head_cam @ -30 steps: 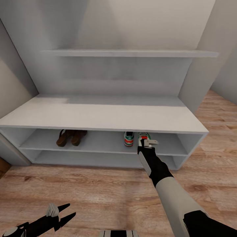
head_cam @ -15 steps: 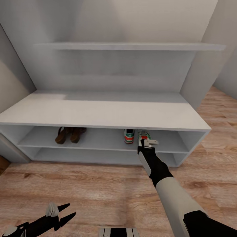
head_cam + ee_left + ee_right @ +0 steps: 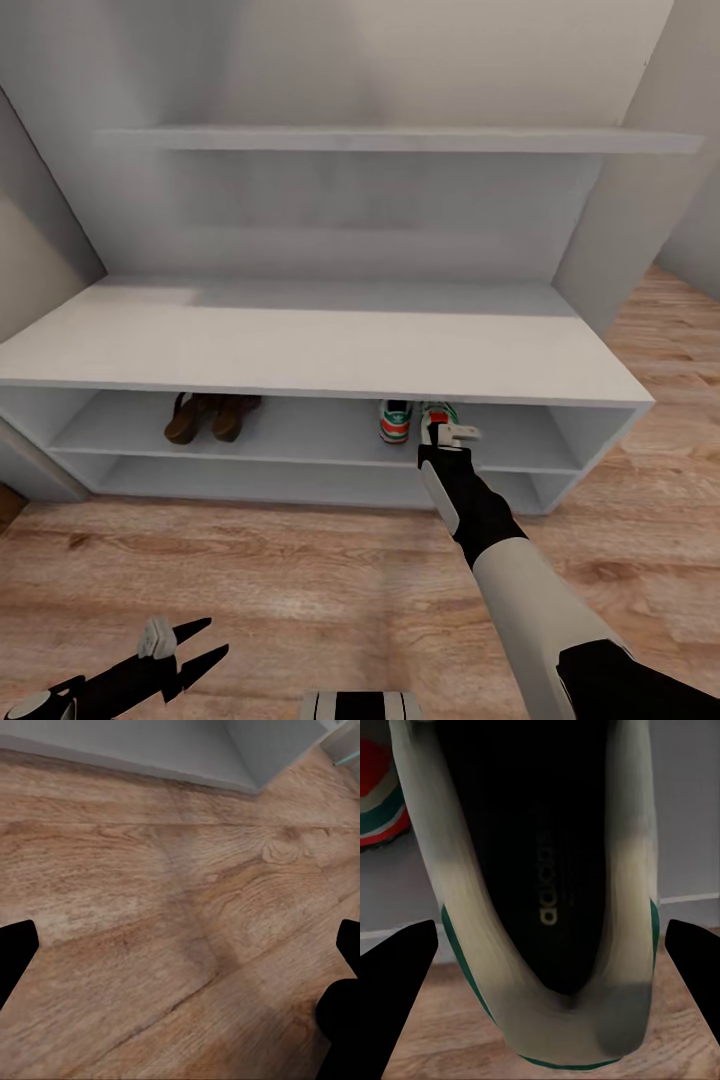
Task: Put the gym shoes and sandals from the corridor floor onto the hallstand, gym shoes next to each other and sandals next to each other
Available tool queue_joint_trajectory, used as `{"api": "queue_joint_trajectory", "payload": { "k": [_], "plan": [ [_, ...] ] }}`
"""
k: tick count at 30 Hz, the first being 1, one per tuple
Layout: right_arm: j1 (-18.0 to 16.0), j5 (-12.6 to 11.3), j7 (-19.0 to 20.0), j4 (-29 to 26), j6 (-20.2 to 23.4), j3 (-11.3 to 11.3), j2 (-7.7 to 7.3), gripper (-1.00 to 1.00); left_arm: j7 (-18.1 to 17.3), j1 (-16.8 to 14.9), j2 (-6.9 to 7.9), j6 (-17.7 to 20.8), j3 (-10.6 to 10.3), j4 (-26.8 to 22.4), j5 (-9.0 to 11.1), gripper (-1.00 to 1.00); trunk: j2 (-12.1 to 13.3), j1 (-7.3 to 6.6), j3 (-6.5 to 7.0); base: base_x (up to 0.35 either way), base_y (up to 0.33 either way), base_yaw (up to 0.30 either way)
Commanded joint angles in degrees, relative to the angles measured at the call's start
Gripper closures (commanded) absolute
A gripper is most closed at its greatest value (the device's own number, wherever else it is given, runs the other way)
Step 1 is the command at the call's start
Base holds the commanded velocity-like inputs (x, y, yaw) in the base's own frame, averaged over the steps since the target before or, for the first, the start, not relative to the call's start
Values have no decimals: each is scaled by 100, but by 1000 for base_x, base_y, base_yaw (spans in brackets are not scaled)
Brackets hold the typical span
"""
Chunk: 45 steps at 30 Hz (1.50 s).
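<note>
Last step — the right gripper [image 3: 440,432] is by the second gym shoe [image 3: 547,892] at the hallstand shelf [image 3: 300,432], grip cannot be told; next, make sure the shoe is released and withdraw cleanly.

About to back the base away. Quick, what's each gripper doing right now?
Left gripper: open, holding nothing, hanging over the corridor floor.
Right gripper: by the second gym shoe at the hallstand shelf; its grip cannot be told.

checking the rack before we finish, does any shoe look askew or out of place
Nothing stands out: both brown leather sandals and one white green-striped trainer sit on the pale grey hallstand's upper low shelf, the right gripper at the other trainer.
</note>
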Motion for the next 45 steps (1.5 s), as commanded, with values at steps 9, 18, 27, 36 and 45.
{"api": "queue_joint_trajectory", "payload": {
  "k": [9, 18, 27, 36, 45],
  "plan": [
    [-3, -51, -53, -6, 10, 10, 0, 100, -6, -14, 2, -61, 42, -1, -62, -100, -2, 0, -5, 53, 6, 0],
    [-2, -47, -53, -5, 6, 10, 0, 100, 0, -14, -4, -58, 37, -1, -69, -100, -2, 0, -5, 167, 0, 0],
    [1, -41, -53, -5, 1, 11, 0, 100, 7, -14, 3, -57, 35, -1, -70, -100, -2, 0, -5, 9, 0, 0],
    [1, -41, -57, -5, 1, 10, 0, 100, 8, -14, 3, -57, 32, 0, -70, -100, -2, 0, -5, 111, 0, 0],
    [1, -41, -61, -5, 1, 10, 0, 100, 8, -14, 3, -57, 35, 0, -70, -100, -2, 0, -5, 37, 0, 0]
  ]
}}
